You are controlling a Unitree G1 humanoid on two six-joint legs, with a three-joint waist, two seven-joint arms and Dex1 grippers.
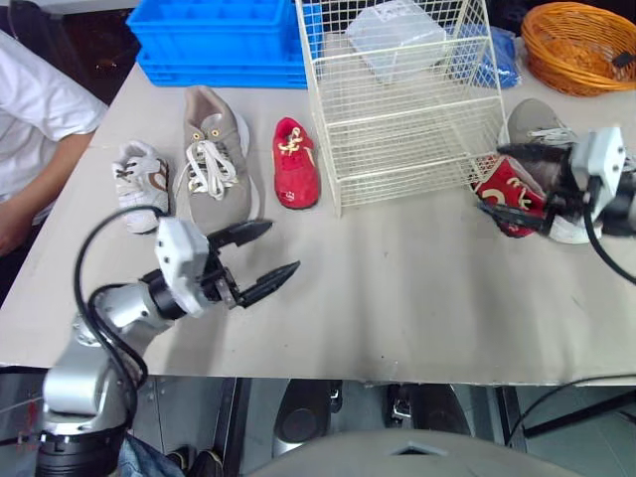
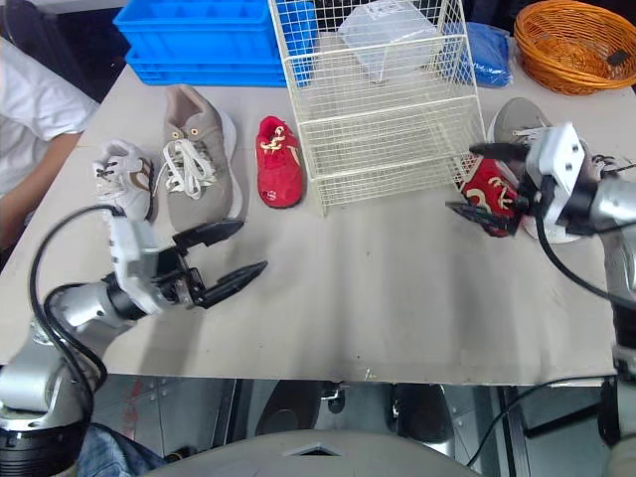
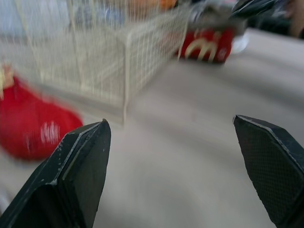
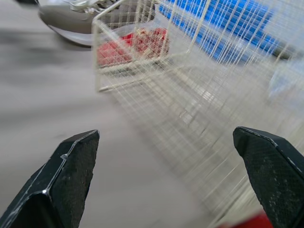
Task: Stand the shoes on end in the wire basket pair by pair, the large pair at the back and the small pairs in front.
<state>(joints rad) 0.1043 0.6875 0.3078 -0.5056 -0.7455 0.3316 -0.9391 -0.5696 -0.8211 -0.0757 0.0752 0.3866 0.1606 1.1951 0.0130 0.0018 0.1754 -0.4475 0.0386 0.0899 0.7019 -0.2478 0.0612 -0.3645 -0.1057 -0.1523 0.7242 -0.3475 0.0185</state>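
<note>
Gaping right claw (image 2: 461, 179) close by red shoe (image 2: 490, 189) beside wire basket (image 2: 388, 129); left claw (image 2: 253, 245) likewise spread.

Left pincer (image 1: 282, 248) first: two black tapered fingers with finely cross-hatched pads (image 3: 270, 161). Right behind it comes a white boxy housing (image 1: 184, 260), then rounded silver metal arm segments (image 1: 109, 308), with a thin black cable (image 1: 79, 268) looping alongside. Right pincer (image 1: 491, 179): the same black pointed fingers, a white block housing (image 1: 606, 157) behind it and a black cable (image 1: 596, 243) trailing off that.

A blue crate (image 1: 214, 40) and an orange wicker basket (image 1: 576, 60) sit far back on the table (image 1: 397, 298).
</note>
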